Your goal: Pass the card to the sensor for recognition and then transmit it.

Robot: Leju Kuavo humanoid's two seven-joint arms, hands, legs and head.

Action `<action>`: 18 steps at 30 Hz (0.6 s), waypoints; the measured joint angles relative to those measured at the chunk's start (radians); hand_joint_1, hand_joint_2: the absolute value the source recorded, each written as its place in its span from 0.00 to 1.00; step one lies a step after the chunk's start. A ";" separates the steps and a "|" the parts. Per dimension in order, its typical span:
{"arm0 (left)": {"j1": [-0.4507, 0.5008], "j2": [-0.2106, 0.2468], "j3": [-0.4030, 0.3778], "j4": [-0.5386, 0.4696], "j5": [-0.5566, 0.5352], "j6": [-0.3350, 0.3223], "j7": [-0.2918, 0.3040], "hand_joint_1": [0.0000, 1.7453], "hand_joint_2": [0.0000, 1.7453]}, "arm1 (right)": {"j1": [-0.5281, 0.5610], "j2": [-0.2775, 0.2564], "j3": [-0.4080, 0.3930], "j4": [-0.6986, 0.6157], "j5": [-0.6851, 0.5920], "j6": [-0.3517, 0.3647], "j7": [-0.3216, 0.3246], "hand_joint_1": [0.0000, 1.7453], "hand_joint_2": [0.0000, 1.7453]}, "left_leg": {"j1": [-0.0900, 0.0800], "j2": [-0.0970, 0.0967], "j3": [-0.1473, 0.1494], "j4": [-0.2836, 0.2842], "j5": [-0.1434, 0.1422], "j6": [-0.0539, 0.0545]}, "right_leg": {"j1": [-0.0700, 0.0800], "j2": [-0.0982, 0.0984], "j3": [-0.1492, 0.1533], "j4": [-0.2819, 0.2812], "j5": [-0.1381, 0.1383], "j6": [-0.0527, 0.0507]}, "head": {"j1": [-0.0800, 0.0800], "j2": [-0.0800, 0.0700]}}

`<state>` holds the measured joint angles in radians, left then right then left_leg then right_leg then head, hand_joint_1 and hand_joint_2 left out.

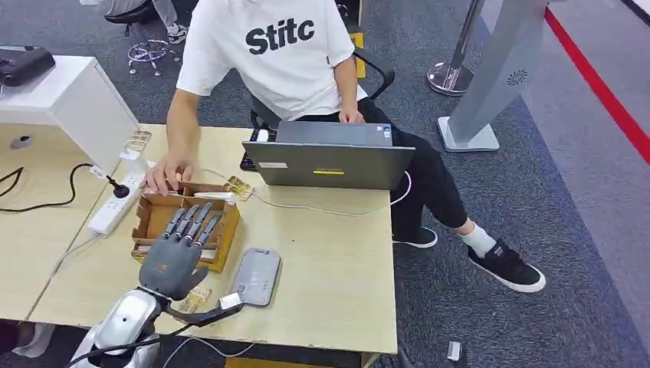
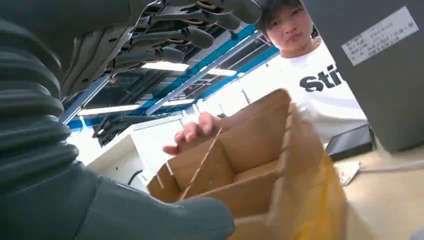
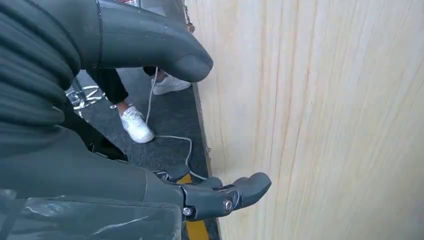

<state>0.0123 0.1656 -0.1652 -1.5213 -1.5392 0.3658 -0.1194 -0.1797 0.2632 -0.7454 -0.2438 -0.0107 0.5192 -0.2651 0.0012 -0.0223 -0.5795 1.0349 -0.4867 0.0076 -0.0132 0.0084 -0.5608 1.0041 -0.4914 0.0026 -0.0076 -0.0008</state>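
The left hand (image 1: 178, 253), fingers apart and empty, hovers over the cardboard box (image 1: 153, 218) to fetch a card, the grey sensor (image 1: 256, 277) lying ready at its three o'clock, while the right hand (image 3: 150, 115), also empty with fingers apart, hangs beside a pale wooden panel (image 3: 320, 120).

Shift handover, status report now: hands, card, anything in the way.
Left hand open, over cardboard box. Right hand open beside wooden panel, holding nothing. Card not made out. Person's hand on box's far edge.

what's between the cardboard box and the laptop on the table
In the head view, a gold object and a thin white cable lie between the box and the laptop; the rest is bare table.
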 joint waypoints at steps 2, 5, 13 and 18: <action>0.015 0.013 0.002 -0.005 0.005 0.000 -0.001 0.00 1.00 | 0.000 0.000 0.000 0.000 -0.003 0.000 0.000 0.00 1.00 | 0.000 -0.001 0.000 0.000 0.000 0.000 | 0.000 0.000 0.000 0.000 0.000 0.000 | 0.000 0.000; 0.035 0.027 0.014 -0.017 0.011 0.002 -0.003 0.00 1.00 | 0.000 0.000 0.001 0.000 -0.009 0.000 0.000 0.00 1.00 | 0.000 0.000 0.000 0.000 0.000 0.000 | 0.000 0.000 0.000 0.000 0.000 0.000 | 0.000 0.000; 0.074 0.061 0.098 -0.018 0.017 0.003 0.001 0.00 1.00 | 0.000 -0.001 0.005 0.000 -0.011 0.002 0.000 0.00 1.00 | 0.000 -0.001 0.000 0.000 0.000 0.000 | 0.000 0.000 0.000 0.000 0.000 0.000 | 0.000 0.000; 0.083 0.066 0.142 -0.015 0.012 0.009 0.006 0.00 1.00 | 0.000 -0.001 0.009 0.000 -0.011 0.002 0.001 0.00 1.00 | 0.000 -0.001 0.000 0.000 0.000 0.000 | 0.000 0.000 0.000 0.000 0.000 0.000 | 0.000 0.000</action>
<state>0.0957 0.2312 -0.0233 -1.5366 -1.5274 0.3750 -0.1129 -0.1795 0.2621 -0.7363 -0.2438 -0.0221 0.5215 -0.2644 0.0014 -0.0230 -0.5798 1.0344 -0.4866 0.0075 -0.0132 0.0079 -0.5608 1.0042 -0.4915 0.0026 -0.0076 -0.0011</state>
